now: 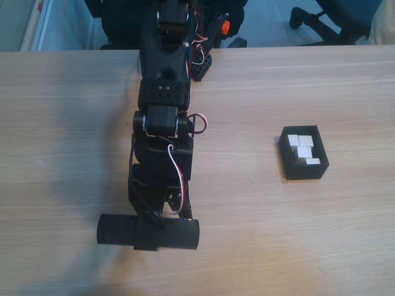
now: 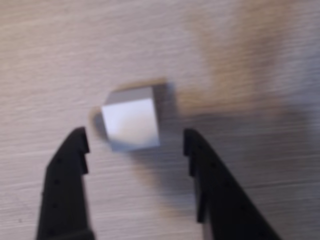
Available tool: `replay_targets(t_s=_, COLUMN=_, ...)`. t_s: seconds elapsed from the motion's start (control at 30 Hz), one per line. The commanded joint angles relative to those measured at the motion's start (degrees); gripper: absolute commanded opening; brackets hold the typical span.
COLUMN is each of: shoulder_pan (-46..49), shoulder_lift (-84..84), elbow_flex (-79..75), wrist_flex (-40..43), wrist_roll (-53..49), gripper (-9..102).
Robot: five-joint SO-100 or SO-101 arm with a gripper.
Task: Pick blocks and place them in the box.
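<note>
A: We had a pale wooden surface [image 1: 296, 246] in front of us, with black chair legs on the floor beyond its far edge in the fixed view.

B: And the biggest thing on it was our black arm [image 1: 162, 129], stretched from the far edge toward the camera, wires looping over its joints.

A: Off to the right in that view, well apart from the arm, sat the box [image 1: 302, 172]. We counted several white blocks [image 1: 303, 151] already inside, packed toward its far end; we could not tell the exact number.

B: Then the smallest piece: in the wrist view one loose block [image 2: 131, 122] lay on the bare wood, slightly skewed, just ahead of the tips.

A: The pincer [image 2: 135, 142] was about half open there, holding nothing, one dark finger [image 2: 67, 170] on each side of the cube's near edge, neither touching it.

B: So we judged the step in hand to be the grasp. We thought it wise to push forward a little more, so the cube sat deeper between the fingers, not at the very tips.

A: Agreed, and to turn the wrist until the fingers met two flat faces. Squeezing on corners could have twisted the block out. The view was blurred, so we trusted the alignment only roughly.
</note>
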Motion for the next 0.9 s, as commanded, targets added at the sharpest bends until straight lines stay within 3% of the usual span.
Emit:
replay_targets(t_s=0.0, shoulder_pan=0.7, shoulder_lift=0.3, elbow_flex=-4.1, wrist_flex=-0.4, wrist_roll=-0.8, gripper=21)
replay_targets(t_s=0.87, shoulder_pan=-1.2, shoulder_lift=0.1, elbow_flex=-2.3, wrist_flex=-3.8, wrist_roll=2.5, gripper=0)
